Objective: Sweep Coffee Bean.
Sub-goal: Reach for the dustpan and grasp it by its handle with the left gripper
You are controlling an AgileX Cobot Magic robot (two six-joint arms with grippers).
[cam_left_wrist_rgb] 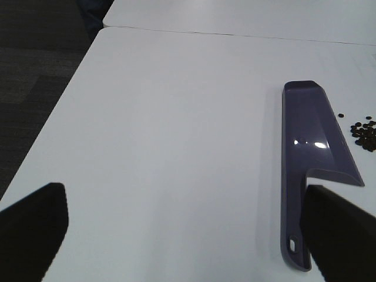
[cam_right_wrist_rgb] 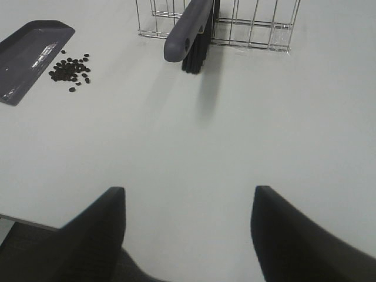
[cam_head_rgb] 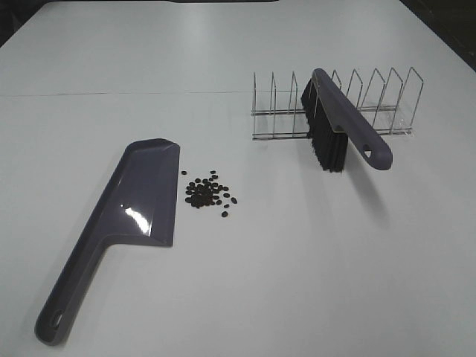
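Overhead view first: neither arm shows here, just the layout. The coffee beans (cam_head_rgb: 209, 192) sit in a loose little pile on the white table (cam_head_rgb: 312, 282), right next to the long edge of the purple-grey dustpan (cam_head_rgb: 128, 220). The pan lies flat, and I'd guess it's parked that way so the beans only need a short push to go in. The brush (cam_head_rgb: 343, 128) is propped in a wire rack (cam_head_rgb: 372, 104), bristles down and handle poking out over the table. That looks like a setup to make the handle easy to grab.

Left wrist view: the left gripper (cam_left_wrist_rgb: 182, 235) hangs above bare table with its jaws spread wide and nothing between them. The dustpan lies ahead of it and off toward one jaw, handle end nearest. The beans are further out past the pan, only partly in shot. My read is that this arm is meant for the pan handle, but it isn't lined up on it yet.

Right wrist view: the right gripper (cam_right_wrist_rgb: 188, 235) also has its jaws apart, with only empty table between them. The brush handle is straight ahead, well apart from the jaws, with its hanging-hole end pointing back at the gripper. The beans and pan are ahead too, off to the side. Nothing's been swept so far.
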